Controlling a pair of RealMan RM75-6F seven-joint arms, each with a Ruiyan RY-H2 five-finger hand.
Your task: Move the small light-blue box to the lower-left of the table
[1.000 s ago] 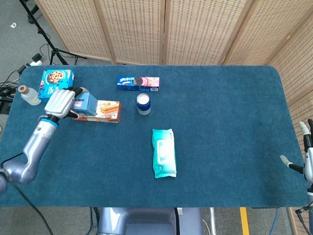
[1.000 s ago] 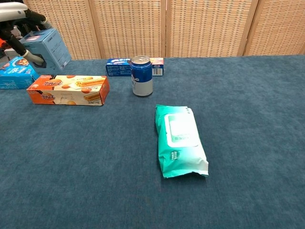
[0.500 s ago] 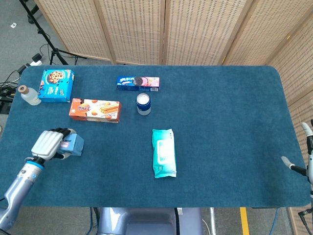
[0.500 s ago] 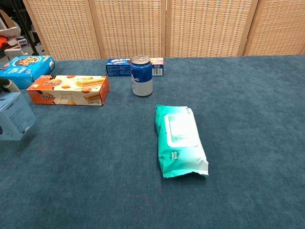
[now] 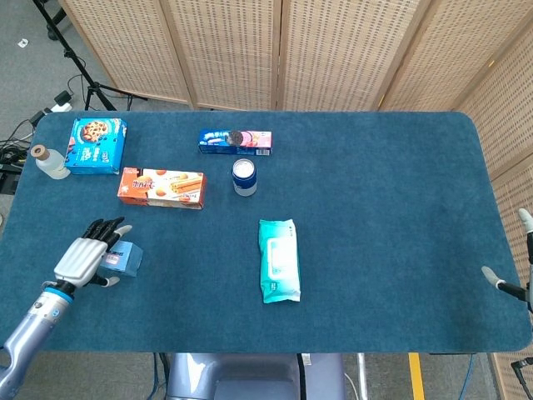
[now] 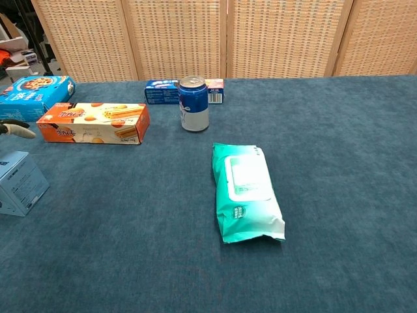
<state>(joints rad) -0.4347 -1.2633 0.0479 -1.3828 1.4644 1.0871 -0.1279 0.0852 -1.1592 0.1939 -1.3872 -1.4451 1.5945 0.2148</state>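
The small light-blue box sits on the blue table near its front-left corner; the chest view shows the box at the far left edge, flat on the cloth. My left hand lies just left of the box with its fingers spread and holds nothing. In the chest view only a fingertip shows, apart from the box. My right hand peeks in at the right edge beyond the table, fingers apart and empty.
An orange biscuit box lies behind the light-blue box, with a blue cookie box and a small bottle further back left. A blue can, a flat cookie pack and a teal wipes pack occupy the middle.
My left hand carried the box from beside the orange biscuit box down to the front-left, set it on the table and spread its fingers off it. The right hand barely moved.
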